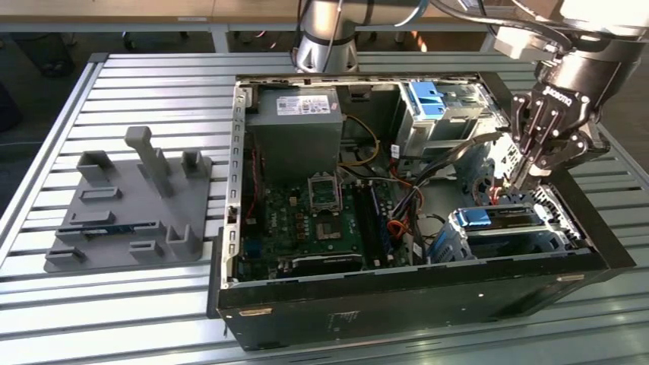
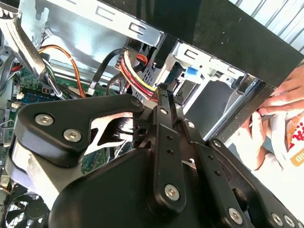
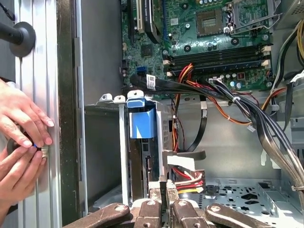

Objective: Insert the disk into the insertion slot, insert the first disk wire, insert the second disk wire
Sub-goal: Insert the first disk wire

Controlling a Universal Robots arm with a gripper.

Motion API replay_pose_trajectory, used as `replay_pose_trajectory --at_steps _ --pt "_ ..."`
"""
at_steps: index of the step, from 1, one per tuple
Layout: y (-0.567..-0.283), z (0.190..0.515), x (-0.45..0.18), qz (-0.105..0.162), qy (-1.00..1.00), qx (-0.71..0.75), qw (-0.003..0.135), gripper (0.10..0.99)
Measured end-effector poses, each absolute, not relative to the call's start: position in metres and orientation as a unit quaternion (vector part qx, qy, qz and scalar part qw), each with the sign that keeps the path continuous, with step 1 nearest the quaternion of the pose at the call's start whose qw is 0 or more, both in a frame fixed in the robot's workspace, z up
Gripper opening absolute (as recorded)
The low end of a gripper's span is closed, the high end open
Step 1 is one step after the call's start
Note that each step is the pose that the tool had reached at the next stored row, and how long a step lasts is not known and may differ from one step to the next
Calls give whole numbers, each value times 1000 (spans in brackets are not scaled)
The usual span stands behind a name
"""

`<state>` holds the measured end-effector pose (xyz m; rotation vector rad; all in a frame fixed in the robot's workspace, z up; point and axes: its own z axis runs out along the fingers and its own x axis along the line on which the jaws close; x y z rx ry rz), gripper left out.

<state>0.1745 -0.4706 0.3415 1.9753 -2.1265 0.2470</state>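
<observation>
A slatted grey metal desk (image 1: 152, 76) carries an open black computer case (image 1: 406, 304). In the case's corner, at the exterior view's lower right, the silver perforated sheet-metal drive cage (image 1: 564, 222) already holds the flat silver disk (image 1: 502, 220) with its light-blue frame, so I judge the first wire step to be in hand. A red-and-yellow wire bundle (image 3: 190, 179) ends just beside the jaws, which are clenched tip to tip above the disk's end. Whether they pinch the bundle's end, I cannot tell. Seating a wire would call for squaring it to the disk's edge in tight quarters.
</observation>
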Motion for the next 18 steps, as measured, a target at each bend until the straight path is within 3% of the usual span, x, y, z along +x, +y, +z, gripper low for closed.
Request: replay_pose_trajectory --at_steps 6,12,18 --pt "-471 342 174 86 -720 679 110 165" --pt "-475 343 174 63 -723 683 85 165" --pt "-482 348 173 61 -724 683 77 165"
